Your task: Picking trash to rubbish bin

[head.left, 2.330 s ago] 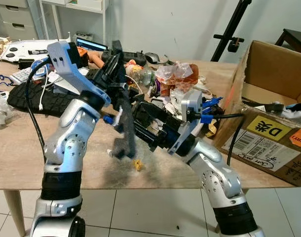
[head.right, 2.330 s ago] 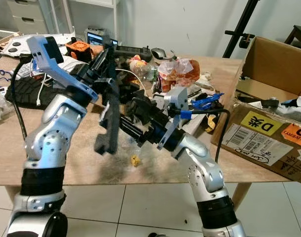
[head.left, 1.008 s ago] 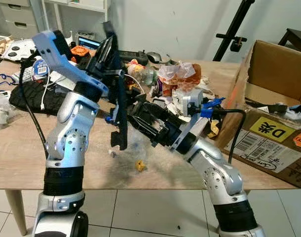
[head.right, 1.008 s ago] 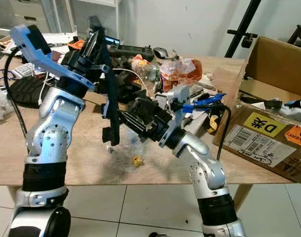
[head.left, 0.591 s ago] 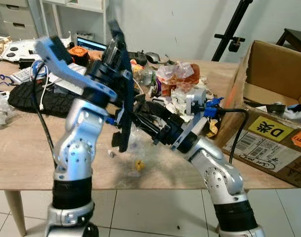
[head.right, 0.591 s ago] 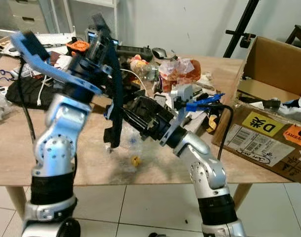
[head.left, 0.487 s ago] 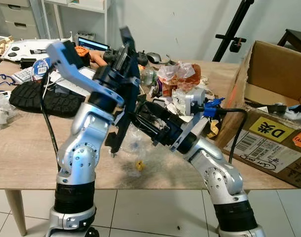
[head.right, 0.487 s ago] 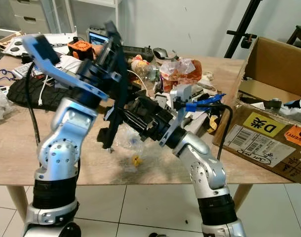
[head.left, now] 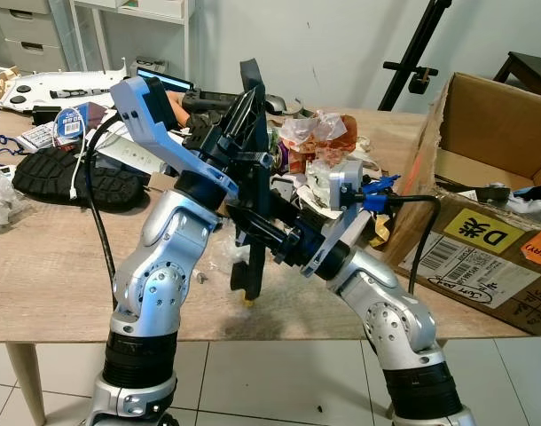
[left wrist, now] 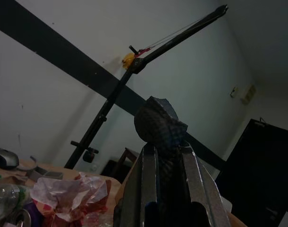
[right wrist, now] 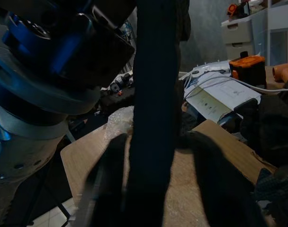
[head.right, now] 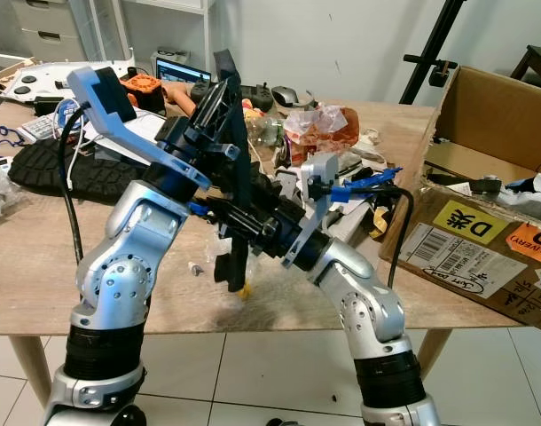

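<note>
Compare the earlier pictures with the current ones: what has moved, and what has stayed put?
The left hand, shut on the dark foam strip, has swung rightward toward the cardboard box, carrying the strip from over the open tabletop to in front of the right hand, its lower end now above the yellow scrap. The right arm held its reach. The trash pile, box and tyre stayed put.

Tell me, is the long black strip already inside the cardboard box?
No, the black strip hangs over the table, clamped in the left gripper, away from the cardboard box.
</note>
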Robot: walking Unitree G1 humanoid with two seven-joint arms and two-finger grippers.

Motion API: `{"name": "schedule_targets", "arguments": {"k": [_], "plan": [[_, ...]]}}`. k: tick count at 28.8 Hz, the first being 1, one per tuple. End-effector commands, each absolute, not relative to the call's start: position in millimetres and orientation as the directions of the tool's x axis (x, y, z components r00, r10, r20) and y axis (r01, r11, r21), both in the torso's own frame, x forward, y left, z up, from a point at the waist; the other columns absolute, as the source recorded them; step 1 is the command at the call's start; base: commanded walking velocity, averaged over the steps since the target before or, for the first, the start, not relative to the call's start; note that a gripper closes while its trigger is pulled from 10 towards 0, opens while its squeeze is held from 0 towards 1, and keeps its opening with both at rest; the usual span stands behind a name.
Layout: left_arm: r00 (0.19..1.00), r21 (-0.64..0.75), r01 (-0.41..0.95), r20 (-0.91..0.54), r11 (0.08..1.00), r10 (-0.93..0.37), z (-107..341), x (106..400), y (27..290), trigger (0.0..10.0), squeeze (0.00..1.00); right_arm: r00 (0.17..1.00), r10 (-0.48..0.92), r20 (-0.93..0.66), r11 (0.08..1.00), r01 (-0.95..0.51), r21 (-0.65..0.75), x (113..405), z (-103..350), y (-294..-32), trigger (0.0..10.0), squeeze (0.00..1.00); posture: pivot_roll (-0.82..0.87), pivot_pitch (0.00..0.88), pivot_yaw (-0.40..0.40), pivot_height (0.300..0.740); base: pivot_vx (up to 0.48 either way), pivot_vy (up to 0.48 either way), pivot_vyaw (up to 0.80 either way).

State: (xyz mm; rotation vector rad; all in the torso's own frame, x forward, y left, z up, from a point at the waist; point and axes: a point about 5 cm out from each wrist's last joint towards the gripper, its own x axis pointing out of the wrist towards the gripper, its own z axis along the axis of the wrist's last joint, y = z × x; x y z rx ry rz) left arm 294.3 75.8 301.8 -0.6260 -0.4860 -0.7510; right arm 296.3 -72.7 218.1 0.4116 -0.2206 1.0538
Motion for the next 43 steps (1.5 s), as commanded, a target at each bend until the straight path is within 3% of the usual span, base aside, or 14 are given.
{"name": "schedule_targets", "arguments": {"k": [1,16,17,18,19,20,32,33,34,37,38,40,41,43], "plan": [[0.627,-0.354,0.763,0.608,0.541,-0.487,301,290,69,0.0,0.0,0.479,0.79,0.382,0.423,-0.878,0.224,294,220,-75,0.0,0.0,0.0,0.083,-0.084,0.74,0.0,0.0,0.0],[0.634,-0.353,0.757,0.603,0.551,-0.485,299,290,70,0.0,0.0,0.485,0.777,0.402,0.431,-0.875,0.221,296,226,-80,0.0,0.0,-0.01,0.083,-0.085,0.74,0.0,0.0,0.0],[0.641,-0.348,0.748,0.598,0.565,-0.48,298,291,71,3.4,0.6,0.491,0.769,0.408,0.44,-0.871,0.219,297,227,-81,0.0,0.0,-0.01,0.083,-0.085,0.74,0.0,0.0,0.0],[0.651,-0.351,0.739,0.593,0.575,-0.474,297,293,72,3.4,0.6,0.501,0.759,0.416,0.452,-0.865,0.216,298,228,-83,0.0,0.0,-0.01,0.083,-0.085,0.74,0.0,0.0,0.0],[0.656,-0.354,0.734,0.59,0.579,-0.471,297,294,73,9.1,1.0,0.515,0.742,0.428,0.471,-0.856,0.213,300,231,-85,0.0,0.0,-0.01,0.083,-0.085,0.74,0.0,0.0,0.0],[0.663,-0.346,0.724,0.587,0.596,-0.465,296,296,75,10.0,1.0,0.536,0.716,0.449,0.498,-0.841,0.21,303,235,-88,0.0,0.0,-0.01,0.083,-0.085,0.74,0.0,0.0,0.0],[0.785,-0.334,0.537,0.533,0.774,-0.315,287,314,107,10.0,1.0,0.625,0.556,0.548,0.647,-0.739,0.186,320,266,-122,0.0,0.0,-0.02,0.093,-0.085,0.74,0.0,0.0,0.0],[0.794,-0.338,0.519,0.532,0.785,-0.296,287,315,111,10.0,0.38,0.635,0.537,0.555,0.667,-0.723,0.181,322,269,-127,0.0,0.0,-0.02,0.093,-0.085,0.74,0.0,0.0,0.0],[0.799,-0.339,0.505,0.53,0.794,-0.282,287,316,113,10.0,0.0,0.65,0.509,0.564,0.695,-0.697,0.177,324,273,-133,0.0,0.0,-0.02,0.095,-0.086,0.74,0.0,0.0,0.0],[0.809,-0.323,0.476,0.525,0.818,-0.263,285,318,119,10.0,0.0,0.702,0.382,0.602,0.792,-0.584,0.178,332,286,-157,0.0,0.0,-0.02,0.095,-0.086,0.74,0.0,0.0,0.0],[0.817,-0.311,0.455,0.518,0.835,-0.252,283,319,122,10.0,0.0,0.72,0.275,0.637,0.848,-0.494,0.192,335,297,-177,4.7,0.0,-0.02,0.095,-0.086,0.74,0.0,0.0,0.0],[0.822,-0.302,0.441,0.514,0.845,-0.245,282,320,124,10.0,0.0,0.722,0.202,0.662,0.877,-0.434,0.207,337,305,-190,4.7,0.0,-0.02,0.095,-0.086,0.74,0.0,0.0,0.0],[0.827,-0.279,0.426,0.505,0.861,-0.246,281,322,125,10.0,0.0,0.721,0.123,0.682,0.908,-0.359,0.217,337,312,-207,10.0,0.0,-0.02,0.101,-0.085,0.74,0.0,0.0,0.0],[0.835,-0.239,0.401,0.493,0.884,-0.246,279,324,126,10.0,0.0,0.705,-0.008,0.709,0.947,-0.223,0.232,336,326,-237,10.0,0.0,-0.02,0.103,-0.086,0.74,0.0,0.0,0.0]]}}
